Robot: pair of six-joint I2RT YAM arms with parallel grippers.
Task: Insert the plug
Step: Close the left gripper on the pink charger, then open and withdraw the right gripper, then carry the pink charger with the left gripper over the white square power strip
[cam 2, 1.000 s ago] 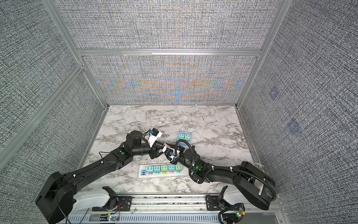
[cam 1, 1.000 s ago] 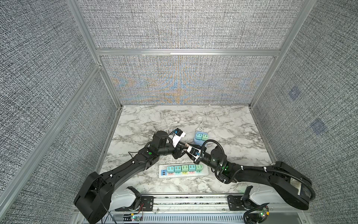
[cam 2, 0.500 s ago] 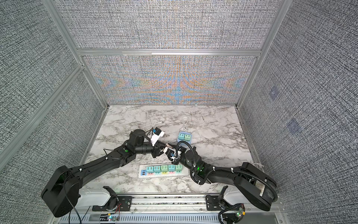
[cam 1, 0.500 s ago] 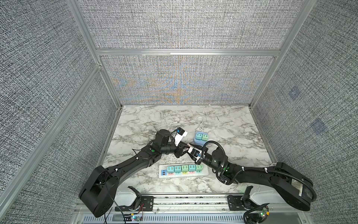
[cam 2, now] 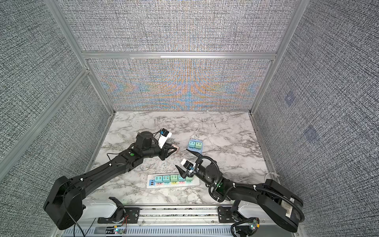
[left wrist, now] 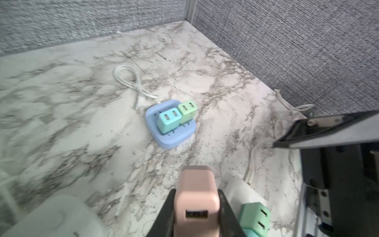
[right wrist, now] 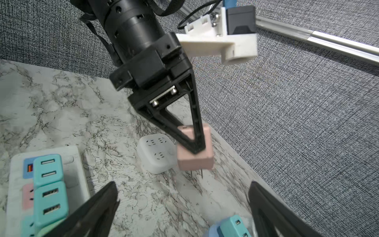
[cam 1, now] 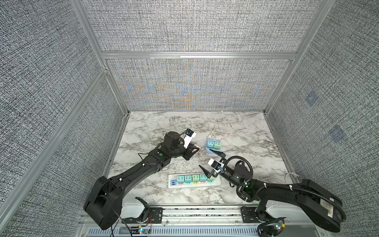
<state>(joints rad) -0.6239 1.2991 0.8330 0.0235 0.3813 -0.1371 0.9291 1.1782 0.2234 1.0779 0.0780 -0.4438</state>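
- In both top views the left gripper is clamped on the pink plug. It holds the plug above the marble top, just left of the blue dock. From up there the plug is only a pale pink fleck.
- The right gripper has its black triangular fingers spread wide with nothing between them. It sits between the dock and the right end of the white power strip, which carries a row of teal and green chargers. A looped white cable lies behind the dock.
- A second ago the two grippers met nose to nose over the middle, the right one narrow. It has since let go and drawn back toward the strip, so the left alone has the plug.
- The left wrist view gives the plug's shape: a matte, round-cornered pink block with a USB slot in its face. Black fingers pinch it on both sides.
- In that view the dock is a soft-edged blue slab. It bears a teal charger and a green charger, with socket slots showing at their bases.
- Only the right wrist view shows the plug's two metal prongs, which point down at the marble.
- That view also shows a rounded white socket block just beside the plug. Whether the prongs touch the marble cannot be told.
- The right gripper's own fingers frame this view, far apart.
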